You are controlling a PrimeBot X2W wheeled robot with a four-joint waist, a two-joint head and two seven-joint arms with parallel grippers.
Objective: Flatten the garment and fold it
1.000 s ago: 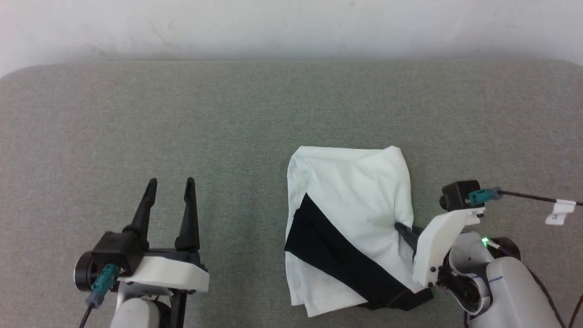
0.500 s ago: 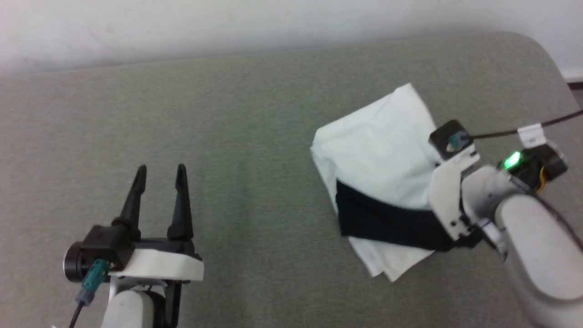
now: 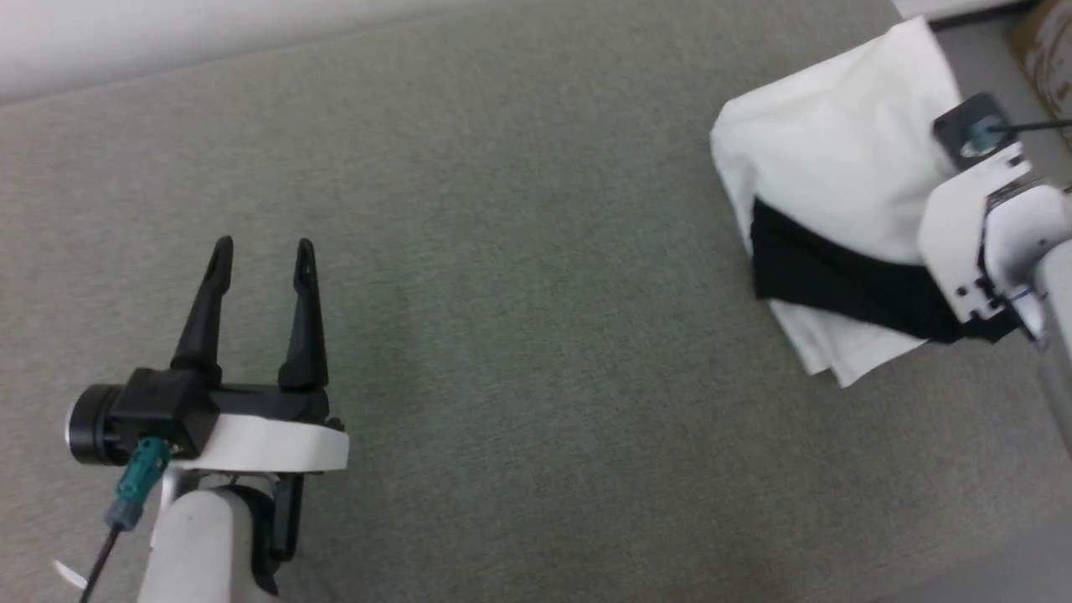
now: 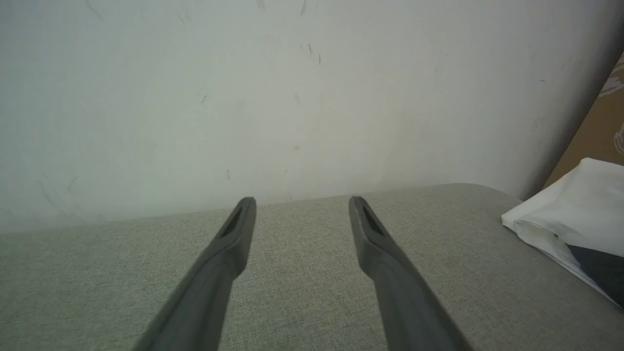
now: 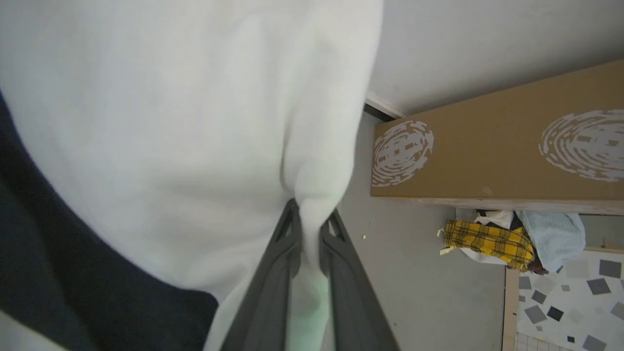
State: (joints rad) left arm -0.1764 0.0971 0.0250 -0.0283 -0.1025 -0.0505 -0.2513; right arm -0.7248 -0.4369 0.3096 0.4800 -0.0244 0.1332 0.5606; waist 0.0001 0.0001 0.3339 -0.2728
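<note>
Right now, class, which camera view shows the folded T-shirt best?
The head view: nearly the whole T-shirt shows, white with a black band. The right wrist view gives a close-up of white cloth pinched in the jaws of the right gripper; the left wrist view catches one corner.

Garment [image 3: 829, 159] at right end of table [image 3: 519, 293], pinched in right gripper [image 5: 312, 214]. Left gripper [image 3: 263, 244] over table's left part, well apart from garment. Wall [image 4: 243, 97] behind table. Box [image 5: 487, 146] on floor beyond garment.

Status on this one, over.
Right gripper shut on folded shirt at right edge of table. Left gripper open, empty. Cardboard box beyond the edge.
</note>
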